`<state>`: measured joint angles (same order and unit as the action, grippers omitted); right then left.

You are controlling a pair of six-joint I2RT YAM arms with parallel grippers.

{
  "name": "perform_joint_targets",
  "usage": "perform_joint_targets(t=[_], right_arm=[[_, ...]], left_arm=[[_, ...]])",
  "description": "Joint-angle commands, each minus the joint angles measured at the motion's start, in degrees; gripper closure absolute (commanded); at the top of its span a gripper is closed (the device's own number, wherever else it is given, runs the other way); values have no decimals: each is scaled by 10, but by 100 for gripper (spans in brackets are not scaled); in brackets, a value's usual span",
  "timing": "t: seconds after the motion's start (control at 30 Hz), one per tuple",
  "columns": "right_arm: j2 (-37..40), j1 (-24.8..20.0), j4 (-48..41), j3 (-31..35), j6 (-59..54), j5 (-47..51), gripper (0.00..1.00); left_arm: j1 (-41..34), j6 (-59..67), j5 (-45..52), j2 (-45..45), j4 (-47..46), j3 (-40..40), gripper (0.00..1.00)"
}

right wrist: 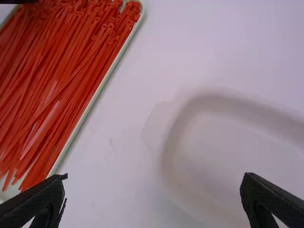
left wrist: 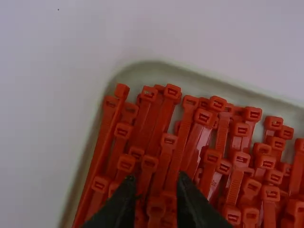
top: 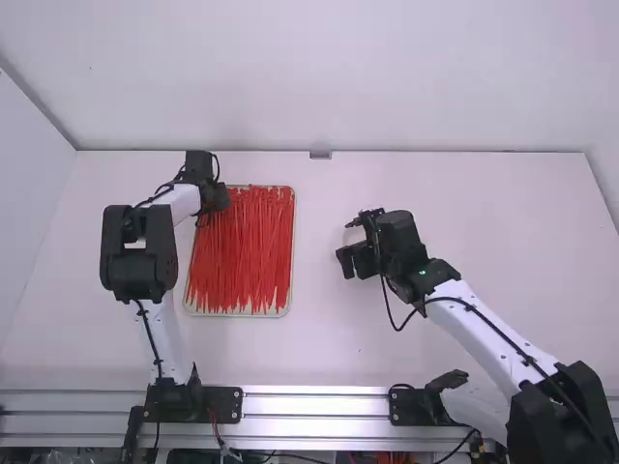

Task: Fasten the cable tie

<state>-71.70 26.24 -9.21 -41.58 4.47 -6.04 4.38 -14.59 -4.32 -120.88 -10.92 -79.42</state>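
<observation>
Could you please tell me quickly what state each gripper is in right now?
Left gripper: open, low over the red cable ties in the tray.
Right gripper: wide open, holding nothing.

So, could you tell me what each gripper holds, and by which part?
Right gripper: nothing. Left gripper sits among cable ties near their heads; hold cannot be told.

White links, black joints; black left claw, right claw
</observation>
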Motion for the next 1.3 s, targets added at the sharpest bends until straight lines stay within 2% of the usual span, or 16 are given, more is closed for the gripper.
perform_joint_targets(t=[0.0, 0.5, 0.8, 1.1, 1.27], right_arm=[[5, 0, -2, -8, 0, 1, 2], [5, 0, -2, -8, 0, 1, 1], [5, 0, -3, -8, 0, 1, 1], [5, 0, -2, -8, 0, 1, 2], [5, 0, -1, -8, 0, 4, 1]], left_arm=[[-2, -2, 7, -9, -4, 10, 78], [-3, -2, 7, -9, -15, 10, 83], [-2, -2, 6, -9, -15, 10, 96], [-3, -2, 2, -8, -9, 3, 98], [1, -2, 3, 5, -25, -31, 98]])
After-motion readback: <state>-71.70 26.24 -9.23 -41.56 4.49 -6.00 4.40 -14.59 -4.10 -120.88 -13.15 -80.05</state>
